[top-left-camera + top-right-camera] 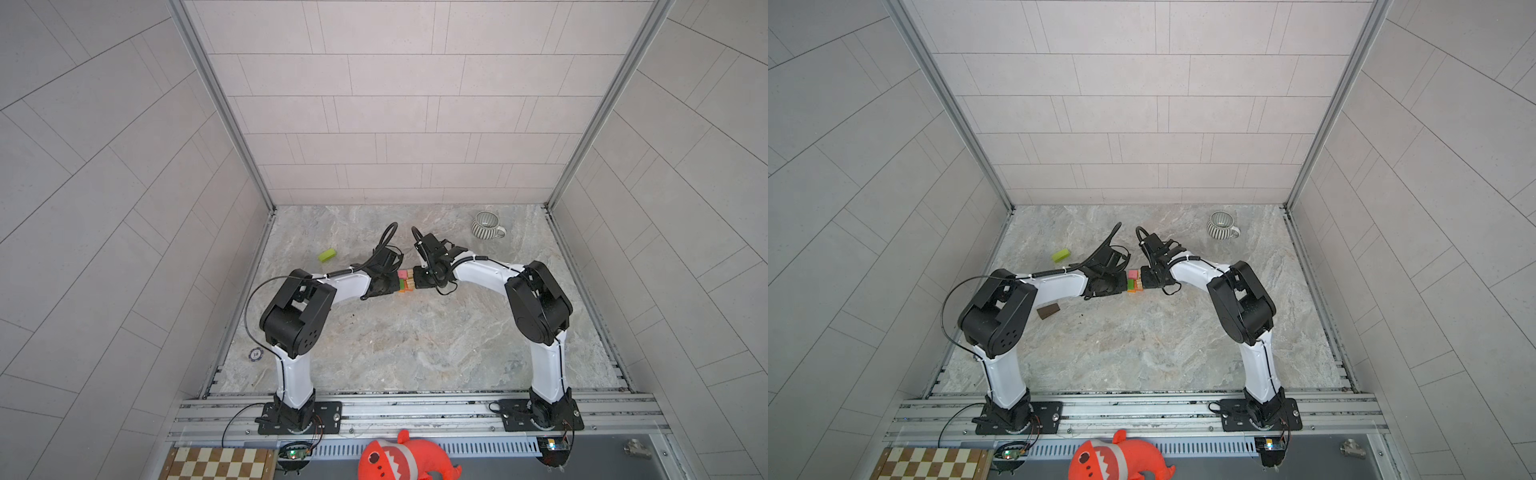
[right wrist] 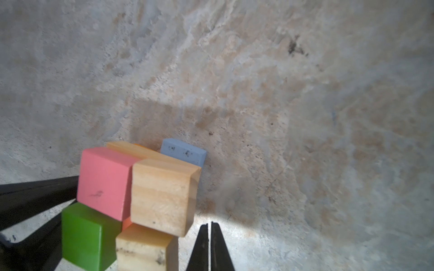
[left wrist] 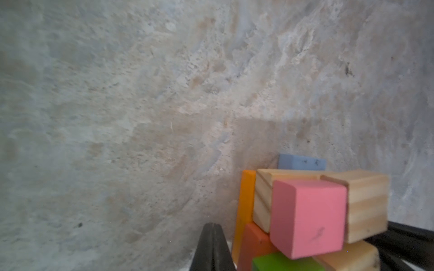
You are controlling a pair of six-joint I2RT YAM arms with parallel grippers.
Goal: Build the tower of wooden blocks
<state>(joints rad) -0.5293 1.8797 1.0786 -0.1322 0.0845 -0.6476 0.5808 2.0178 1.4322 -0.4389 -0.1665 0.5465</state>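
Shows the block tower (image 1: 405,283) at the centre of both top views, on the stone table (image 1: 415,353), flanked closely by the two arm tips, with a pink block (image 3: 308,215) and a tan block (image 2: 162,197) on top and a green block (image 2: 82,234) below. Has the left gripper (image 3: 212,248) and the right gripper (image 2: 209,246) both pinched fully together, holding nothing, each just beside the stack. Shows also a lime block (image 1: 327,254) left of centre, a dark brown block (image 1: 1048,311) lower left of the tower, and a mug (image 1: 486,225) toward the upper right.

You have a pink block (image 3: 307,218), green block (image 2: 82,237), orange block (image 3: 246,201), tan block (image 2: 162,197), blue block (image 2: 183,151); mug (image 1: 487,225) striped grey-white; table (image 1: 415,345) marbled grey-beige.
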